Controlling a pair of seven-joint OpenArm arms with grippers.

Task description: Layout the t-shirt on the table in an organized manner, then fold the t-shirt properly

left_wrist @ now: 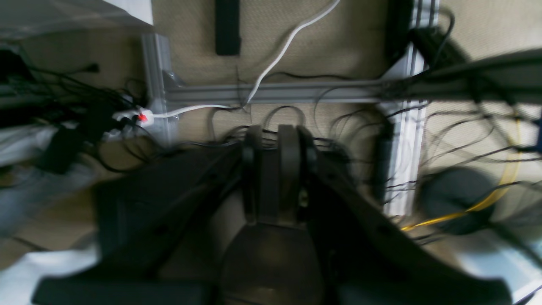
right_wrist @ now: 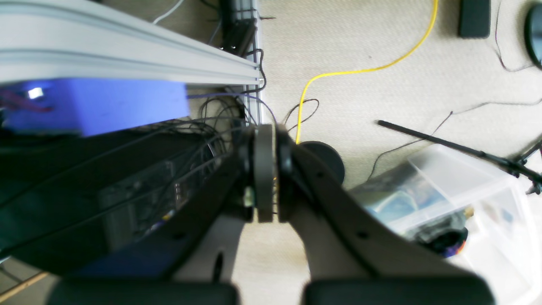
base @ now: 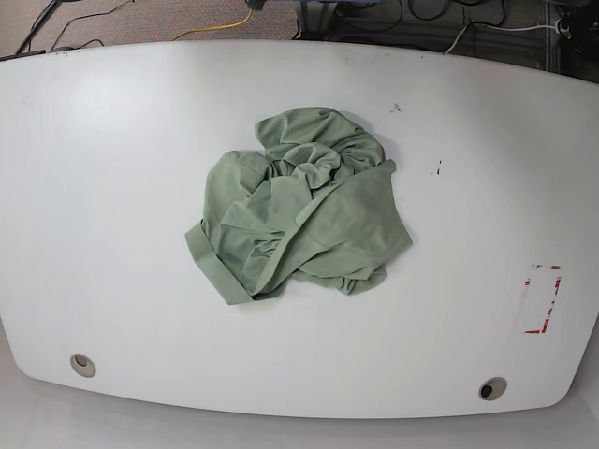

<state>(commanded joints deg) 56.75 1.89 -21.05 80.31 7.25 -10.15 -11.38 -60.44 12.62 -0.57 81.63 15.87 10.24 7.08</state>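
**Crumpled shirt mid-tabletop, both arms off to the sides**

Glossy white tabletop [base: 112, 187] fills my base view, with two round grommet holes [base: 82, 364] along its near edge and a red tape rectangle [base: 541, 299] toward the right. Small dark specks [base: 396, 108] sit past the cloth on the far side.

I see the t-shirt [base: 299, 210] lying in a rumpled heap near the middle of the tabletop, a little toward the far edge. Its bulk runs roughly on a diagonal, from a flat hemmed corner at the near left up to a bunched, twisted knot of folds at the far right. I cannot tell which way the collar points; neck and sleeves are lost in the wrinkles.

Neither arm shows in the base view. My left wrist camera is blurred and looks down at carpet, a tangle of black cables [left_wrist: 444, 140] and a grey metal frame [left_wrist: 271, 92]; the left pincer [left_wrist: 275, 169] has its fingers nearly shut, grasping nothing. My right wrist camera shows carpet, a yellow cable [right_wrist: 360, 70] and a clear plastic bin [right_wrist: 461, 190]; the right pincer [right_wrist: 266, 169] is clenched and likewise empty.
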